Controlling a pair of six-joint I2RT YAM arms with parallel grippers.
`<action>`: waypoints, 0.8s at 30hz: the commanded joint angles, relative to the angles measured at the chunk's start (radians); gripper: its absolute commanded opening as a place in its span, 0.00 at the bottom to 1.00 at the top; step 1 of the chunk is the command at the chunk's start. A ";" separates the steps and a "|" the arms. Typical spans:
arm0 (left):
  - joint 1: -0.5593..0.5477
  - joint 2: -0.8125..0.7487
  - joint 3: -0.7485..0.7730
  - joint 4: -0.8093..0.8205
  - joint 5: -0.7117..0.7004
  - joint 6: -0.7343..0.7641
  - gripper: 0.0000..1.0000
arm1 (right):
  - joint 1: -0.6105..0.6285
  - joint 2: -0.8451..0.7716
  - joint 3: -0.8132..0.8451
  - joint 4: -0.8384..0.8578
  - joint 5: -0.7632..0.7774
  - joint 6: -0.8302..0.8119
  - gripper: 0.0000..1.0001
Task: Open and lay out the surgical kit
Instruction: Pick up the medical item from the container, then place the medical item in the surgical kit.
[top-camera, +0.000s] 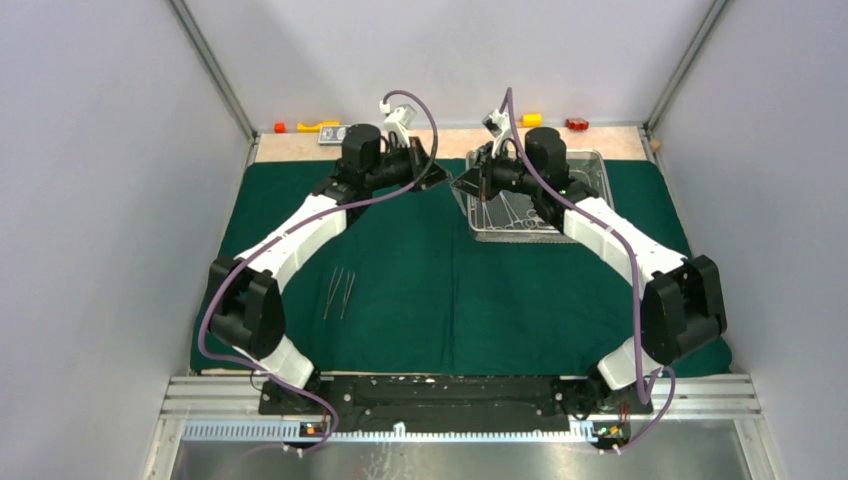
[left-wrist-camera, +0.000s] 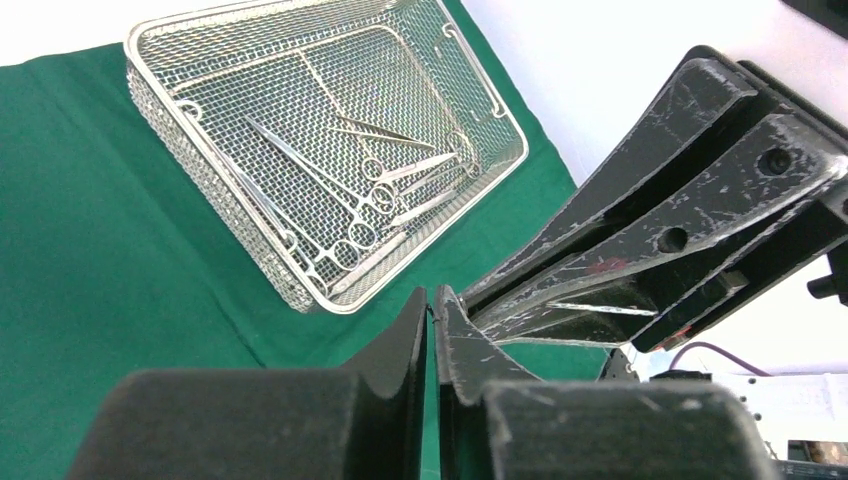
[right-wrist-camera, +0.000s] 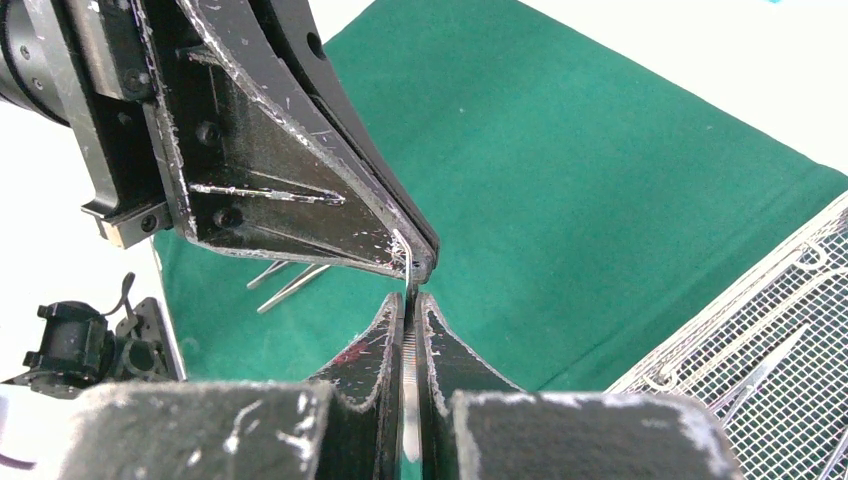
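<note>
The dark green cloth (top-camera: 450, 290) lies spread on the table. The wire-mesh tray (top-camera: 600, 160) stands at its back right, with several steel instruments (left-wrist-camera: 380, 190) lying in it. Two tweezers (top-camera: 338, 292) rest on the cloth at the left. Both grippers meet tip to tip in the air just left of the tray. My right gripper (right-wrist-camera: 411, 300) is shut on slim ribbed tweezers (right-wrist-camera: 410, 350). Their far end reaches up into the tips of my left gripper (left-wrist-camera: 433, 295), whose jaws stand almost together around it.
Small coloured blocks (top-camera: 318, 127) (top-camera: 531, 119) (top-camera: 576, 124) lie on the bare wood strip behind the cloth. Grey walls close in the table on both sides and at the back. The arms' bases sit at the near edge.
</note>
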 joint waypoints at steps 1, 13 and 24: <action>-0.004 0.009 0.041 0.053 0.017 -0.024 0.04 | 0.006 -0.019 0.006 0.043 -0.017 0.007 0.00; -0.003 -0.040 0.050 -0.180 -0.080 0.127 0.00 | 0.004 -0.044 0.017 -0.040 0.003 -0.092 0.39; 0.006 -0.045 -0.049 -0.737 -0.295 0.490 0.00 | -0.055 -0.156 -0.103 -0.076 0.064 -0.235 0.45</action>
